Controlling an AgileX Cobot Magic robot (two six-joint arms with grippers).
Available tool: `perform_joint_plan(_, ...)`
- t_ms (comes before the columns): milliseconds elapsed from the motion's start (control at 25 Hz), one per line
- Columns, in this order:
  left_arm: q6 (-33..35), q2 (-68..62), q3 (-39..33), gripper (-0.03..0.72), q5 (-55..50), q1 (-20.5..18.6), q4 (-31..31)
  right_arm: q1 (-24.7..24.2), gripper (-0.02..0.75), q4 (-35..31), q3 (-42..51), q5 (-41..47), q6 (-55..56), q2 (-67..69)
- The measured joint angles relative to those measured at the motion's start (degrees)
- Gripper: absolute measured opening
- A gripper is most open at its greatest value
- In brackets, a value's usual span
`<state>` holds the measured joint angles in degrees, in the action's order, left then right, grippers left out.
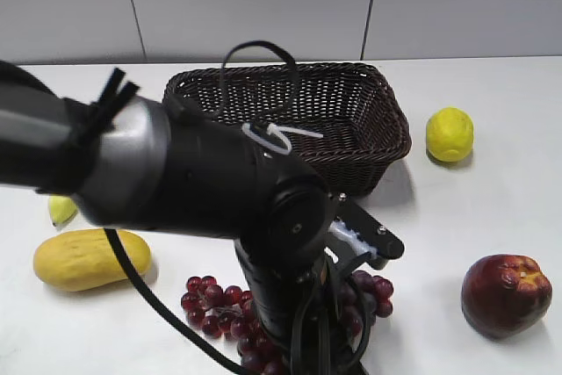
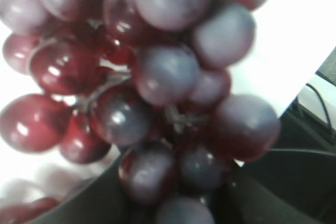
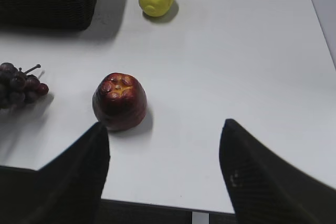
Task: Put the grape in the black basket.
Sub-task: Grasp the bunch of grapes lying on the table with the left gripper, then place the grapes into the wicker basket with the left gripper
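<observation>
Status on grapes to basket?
Done: left end effector has reached the grape. In hand: its fingers frame the bunch in the wrist view; closure not visible. Left: lift and place in the black basket, which looks empty. Right end effector is open, idle.

We see a white desk [image 1: 492, 120] carrying the black basket [image 1: 351, 111] at the back, a lemon [image 1: 450, 133] beside it, a dark red apple [image 1: 505, 294], the grape [image 1: 215, 303], and a yellow mango [image 1: 88, 258] at left.
</observation>
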<state>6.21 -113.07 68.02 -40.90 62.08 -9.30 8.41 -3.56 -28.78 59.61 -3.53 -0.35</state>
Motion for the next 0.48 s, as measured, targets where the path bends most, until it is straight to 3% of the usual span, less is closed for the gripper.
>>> perform_joint_plan(480, 4.53, 14.77, 3.79, 0.277, -6.14, 0.00, 16.60, 0.00, 0.498, 0.00, 0.00, 0.00, 0.00, 0.00)
